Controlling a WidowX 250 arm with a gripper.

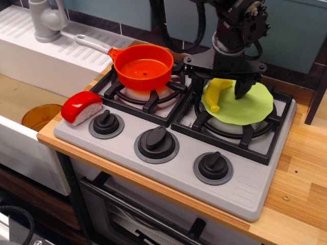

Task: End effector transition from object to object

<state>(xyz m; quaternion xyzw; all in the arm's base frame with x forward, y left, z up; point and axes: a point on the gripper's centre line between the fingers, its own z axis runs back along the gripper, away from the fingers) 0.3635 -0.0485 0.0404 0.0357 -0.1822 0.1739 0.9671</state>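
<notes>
Black robot gripper [221, 88], with its bulky cabled wrist and wide crossbar, hangs over the right-hand burner, its 2 fingers pointing down and spread apart. A yellow plastic banana [217, 93] lies between them on a lime-green round plate [245, 104]; whether the fingers touch it I cannot tell, and nothing looks lifted.

Nearest the camera, the grey toy stove top [245, 189] carries 3 black knobs along its front edge. A red and white sushi-like toy block [80, 107] sits at the stove's near left corner, well apart from the gripper. Farther back, an orange plastic saucepan with a grey handle [143, 66] rests on the left burner, just beside the gripper.

The banana's long axis runs toward the camera and slightly left, roughly across the line between the fingers. For a transition, the saucepan is probably the nearer target, lying to the left in the picture.
</notes>
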